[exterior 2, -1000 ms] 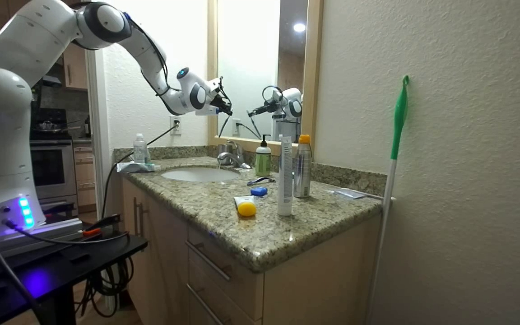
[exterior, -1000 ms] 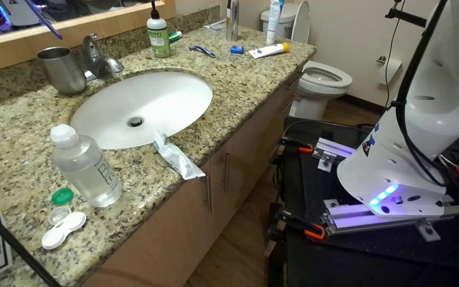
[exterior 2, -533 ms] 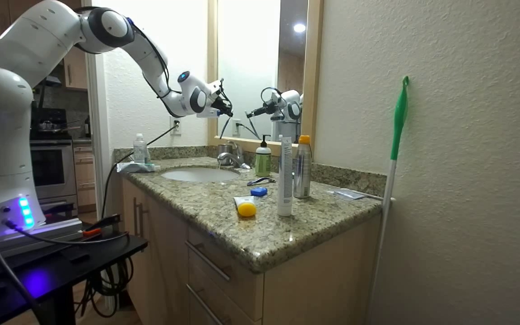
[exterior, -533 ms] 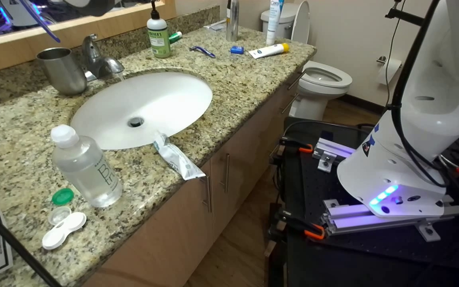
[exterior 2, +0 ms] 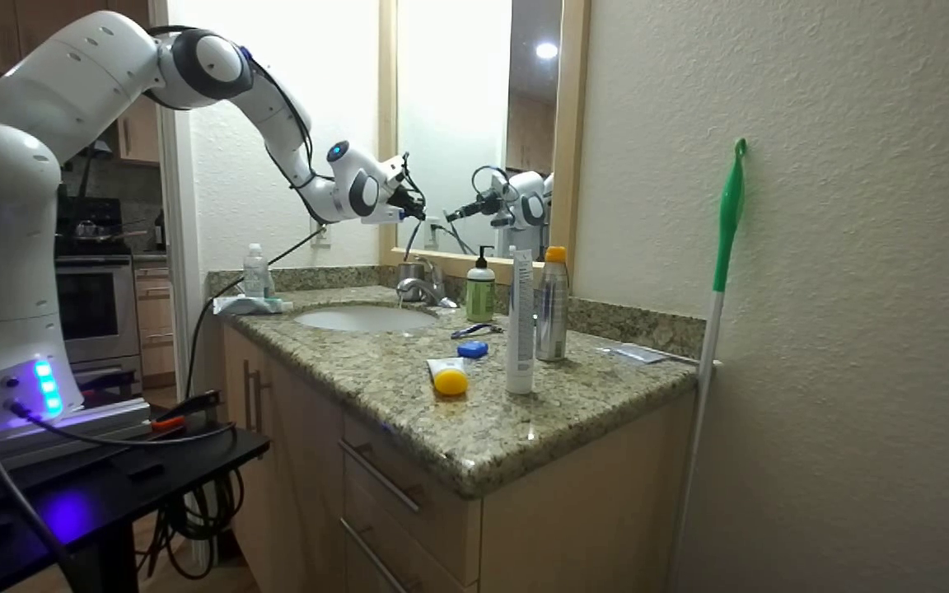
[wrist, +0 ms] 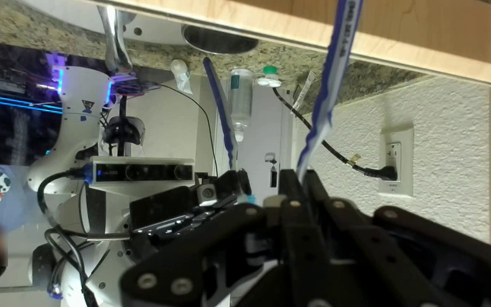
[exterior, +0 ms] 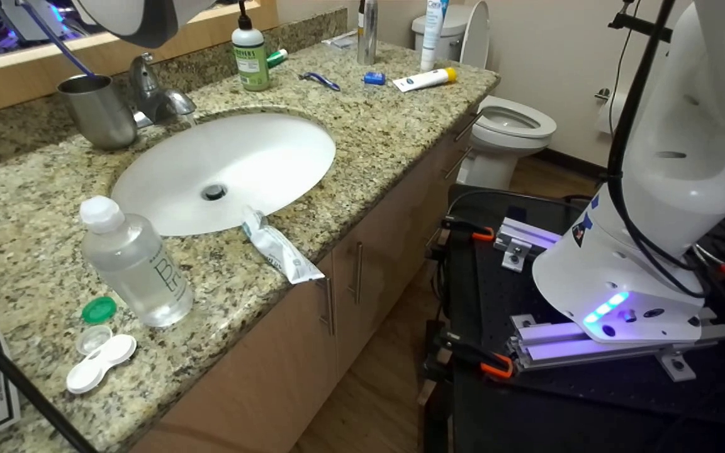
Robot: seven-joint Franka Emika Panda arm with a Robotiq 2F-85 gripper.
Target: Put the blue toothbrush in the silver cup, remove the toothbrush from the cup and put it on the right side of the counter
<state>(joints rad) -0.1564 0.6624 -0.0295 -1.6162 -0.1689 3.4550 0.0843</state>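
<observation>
Wrist view: claw [wrist: 301, 175] tight on toothbrush [wrist: 331, 81]

Toothbrush [wrist: 335, 68] in gripper [exterior 2: 420, 214], hanging below it; low end at rim of cup [exterior: 99, 113], in or behind: can't tell. Cup on counter [exterior 2: 392, 371], under gripper. In an ext. view, rel. to gripper: sink [exterior 2: 363, 319] below L, faucet [exterior 2: 433, 287] below R, soap btl [exterior 2: 480, 298] further R, bottle [exterior 2: 254, 276] far L.

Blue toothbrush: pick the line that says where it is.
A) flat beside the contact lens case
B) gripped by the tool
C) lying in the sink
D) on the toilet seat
B: in the wrist view the blue toothbrush juts out from between the closed jaws of the tool.
</observation>
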